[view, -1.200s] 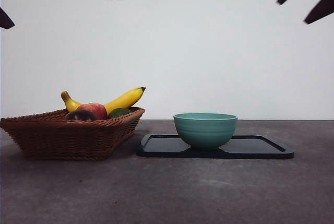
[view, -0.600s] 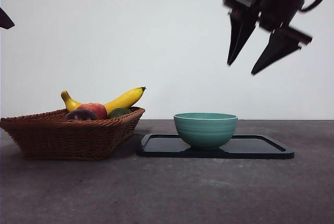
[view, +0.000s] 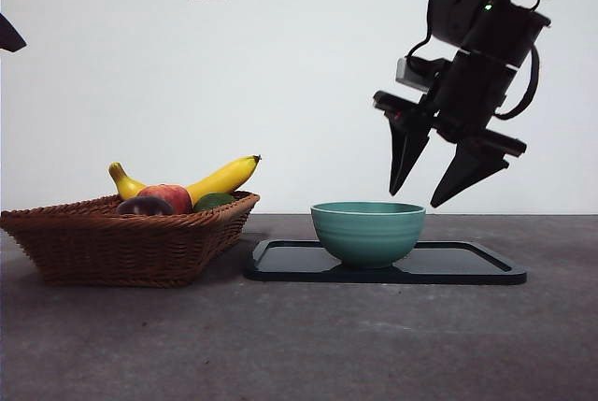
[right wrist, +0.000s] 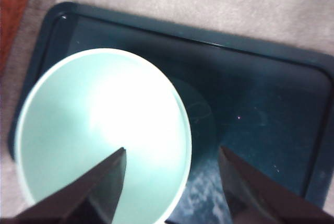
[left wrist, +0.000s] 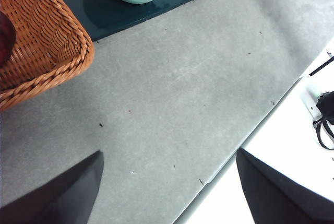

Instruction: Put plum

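The plum, dark and glossy, lies in the wicker basket at the left, in front of a red-yellow fruit. My right gripper hangs open just above the right rim of the teal bowl, nothing between its fingers. In the right wrist view that gripper stands over the empty bowl and the dark tray. High at the left, my left gripper is open and empty over bare table beside the basket.
A banana and a green fruit share the basket. The bowl stands on the left part of the black tray. The table's edge runs near the left gripper, with cables beyond it.
My right arm has come down from the top right corner and leftward, to just above the bowl's right rim. Basket, fruit, bowl and left arm are unmoved.
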